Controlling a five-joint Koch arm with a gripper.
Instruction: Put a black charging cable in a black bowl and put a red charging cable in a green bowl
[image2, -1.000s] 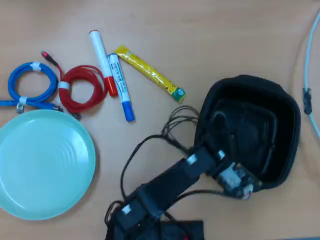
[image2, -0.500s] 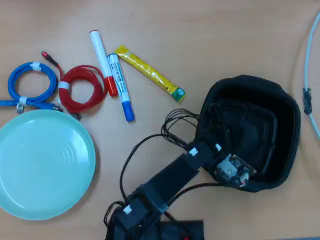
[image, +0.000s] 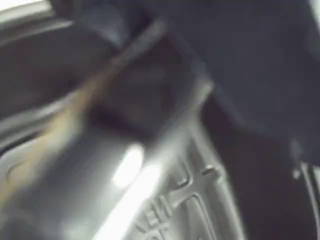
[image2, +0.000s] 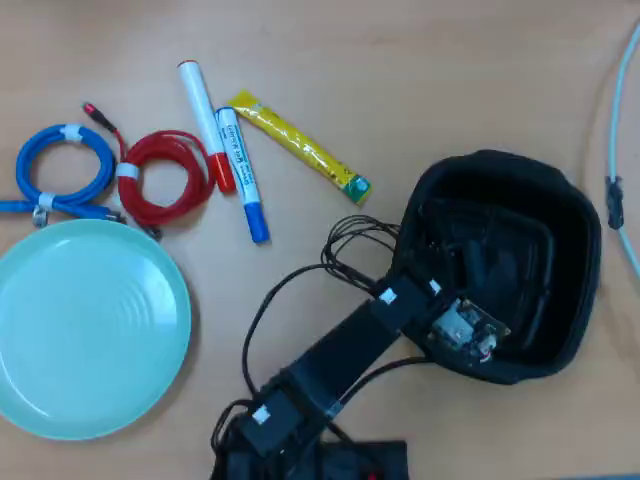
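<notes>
Right of the green bowl (image2: 90, 330), across the desk (image2: 450, 80): black bowl (image2: 575, 230), squarish, soft thick rim, arm reaching into it from the lower edge of the overhead view.
Fingers (image2: 480, 270): down inside the black bowl, black on black; cannot tell whether spread or closed. Wrist view too blurred to help.
Wrist view: motion-blurred dark surfaces, a bright glare patch, some embossed markings low in the frame; nothing readable.
Black charging cable (image2: 445, 235): dark strands faintly visible inside the black bowl, near its upper-left inner wall; exact lie unclear, contact with fingers cannot be told.
Red charging cable (image2: 165, 175): coiled, white band on its left side, flat on the desk just above the green bowl's upper rim, outside it.
Green bowl: pale mint, concentric rings at centre, nothing in it, far left of the black bowl.
Blue cable (image2: 60, 165): coiled, white band, just left of the red charging cable, above the green bowl.
Markers: red-capped marker (image2: 205, 125) and blue-capped marker (image2: 243, 175) side by side, touching, just right of the red charging cable.
Yellow sachet (image2: 298, 145): lies diagonally between the markers and the black bowl.
Arm wires (image2: 345, 255): loose black loops just left of the black bowl.
</notes>
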